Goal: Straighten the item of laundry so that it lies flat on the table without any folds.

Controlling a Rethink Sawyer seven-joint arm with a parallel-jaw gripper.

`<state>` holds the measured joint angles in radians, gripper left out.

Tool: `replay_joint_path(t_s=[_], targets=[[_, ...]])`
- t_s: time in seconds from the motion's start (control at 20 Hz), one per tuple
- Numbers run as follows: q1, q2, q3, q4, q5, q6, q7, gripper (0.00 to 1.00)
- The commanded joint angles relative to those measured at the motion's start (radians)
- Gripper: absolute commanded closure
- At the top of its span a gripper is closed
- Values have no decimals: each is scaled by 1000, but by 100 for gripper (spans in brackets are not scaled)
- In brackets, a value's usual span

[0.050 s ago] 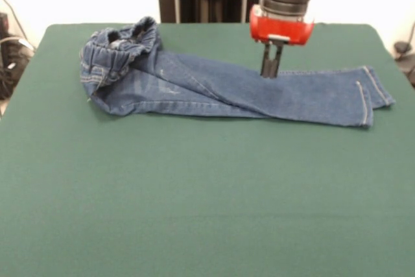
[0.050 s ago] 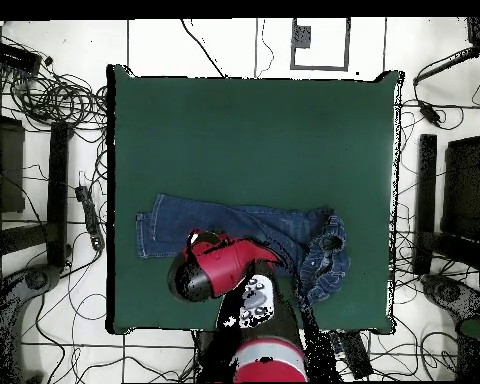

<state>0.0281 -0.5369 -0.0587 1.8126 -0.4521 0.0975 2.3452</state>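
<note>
Green felt covers the table (image 1: pixel 194 199), with the jeans (image 1: pixel 227 89) lying across its far half, 2 legs overlapped and the waistband bunched (soft, limp denim, likely best taken at the waistband edge). The gripper (image 1: pixel 272 68) hovers just above a leg, fingers closed, holding nothing.
</note>
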Motion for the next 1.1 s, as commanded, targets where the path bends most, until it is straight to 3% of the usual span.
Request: replay_joint_path(t_s=[0.05, 0.4, 0.75, 1.1], targets=[[47, 100, -27, -27, 61, -112, 164, 100], [50, 103, -33, -19, 85, -128, 153, 100], [79, 164, -23, 12, 121, -180, 178, 100], [201, 170, -62, 86, 228, -209, 234, 100]])
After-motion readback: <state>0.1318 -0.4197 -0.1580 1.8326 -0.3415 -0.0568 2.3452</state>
